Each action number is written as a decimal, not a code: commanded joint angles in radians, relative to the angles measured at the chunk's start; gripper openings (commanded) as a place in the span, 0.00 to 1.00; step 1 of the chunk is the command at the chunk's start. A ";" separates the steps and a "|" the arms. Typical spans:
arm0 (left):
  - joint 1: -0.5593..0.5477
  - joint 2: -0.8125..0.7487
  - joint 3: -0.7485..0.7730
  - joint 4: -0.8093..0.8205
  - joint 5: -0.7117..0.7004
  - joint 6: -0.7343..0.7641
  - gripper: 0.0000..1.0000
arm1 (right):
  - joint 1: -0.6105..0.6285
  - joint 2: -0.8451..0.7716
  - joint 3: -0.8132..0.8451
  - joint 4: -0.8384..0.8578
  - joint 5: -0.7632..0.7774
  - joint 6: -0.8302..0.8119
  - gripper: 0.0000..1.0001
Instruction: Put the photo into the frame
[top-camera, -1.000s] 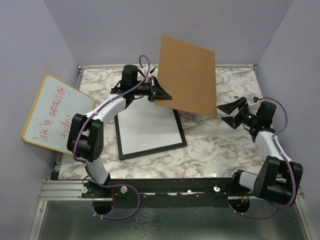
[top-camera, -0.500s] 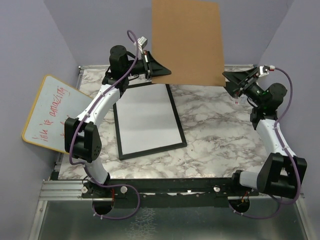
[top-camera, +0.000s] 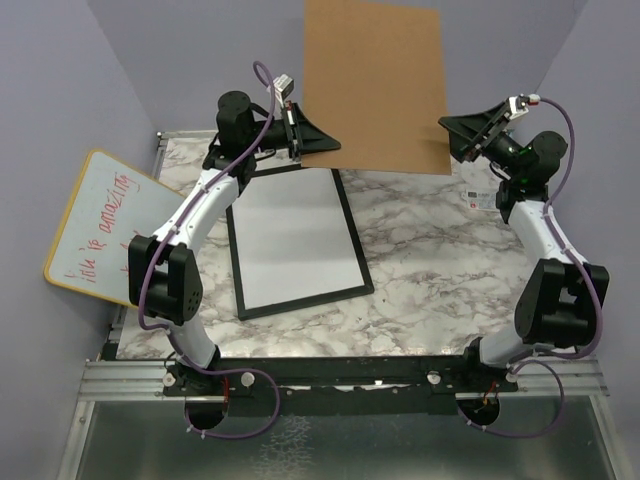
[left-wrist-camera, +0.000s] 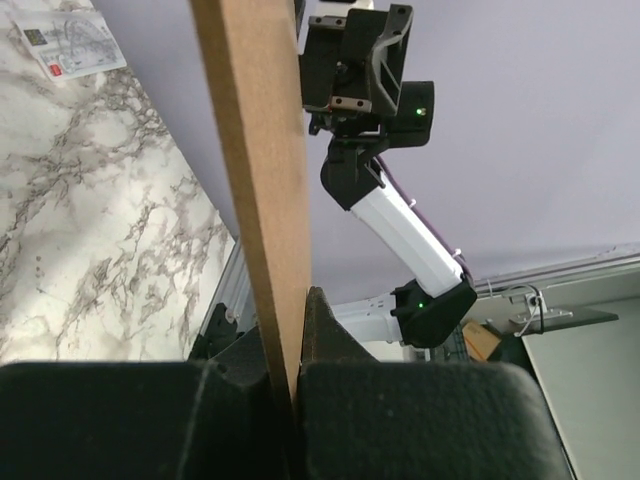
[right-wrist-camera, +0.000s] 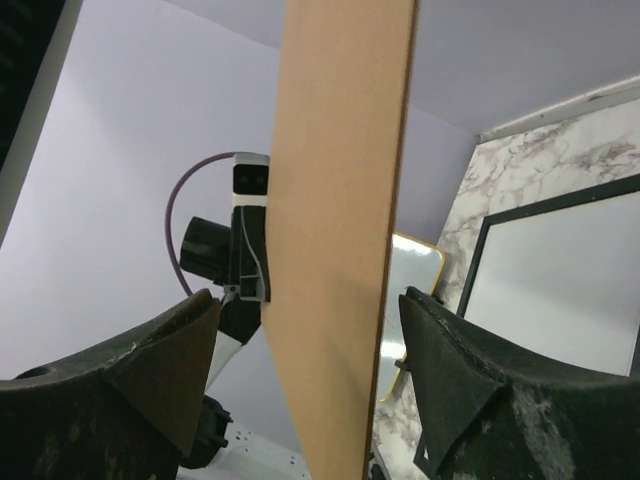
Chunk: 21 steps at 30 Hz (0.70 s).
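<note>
The frame (top-camera: 305, 303) lies flat on the marble table, its black border around a plain white surface (top-camera: 295, 240); whether that is the photo's back I cannot tell, and no sunflower print shows. My left gripper (top-camera: 318, 143) is shut on the lower left edge of a brown backing board (top-camera: 375, 85), which it holds upright above the frame's far end. The left wrist view shows the board (left-wrist-camera: 255, 150) pinched between its jaws (left-wrist-camera: 290, 330). My right gripper (top-camera: 462, 135) stands open at the board's lower right corner. Its fingers (right-wrist-camera: 165, 360) straddle the board (right-wrist-camera: 335, 230) without touching it.
A yellow-rimmed whiteboard (top-camera: 100, 230) with red writing leans off the table's left side. A small printed card (top-camera: 473, 195) lies at the far right of the marble top. Purple walls close in on three sides.
The left gripper swung the backing board from a tilt to upright. The right gripper rose from the table's right side to the board's right corner, jaws narrowing slightly.
</note>
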 joint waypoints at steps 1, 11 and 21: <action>0.022 -0.068 -0.035 0.093 0.039 0.020 0.00 | 0.004 0.043 0.063 0.101 -0.067 0.025 0.71; 0.026 -0.107 -0.118 0.094 0.049 0.017 0.00 | 0.086 0.125 0.141 0.180 -0.120 0.091 0.37; 0.062 -0.151 -0.197 0.094 0.043 0.022 0.00 | 0.094 0.132 0.100 0.269 -0.122 0.153 0.29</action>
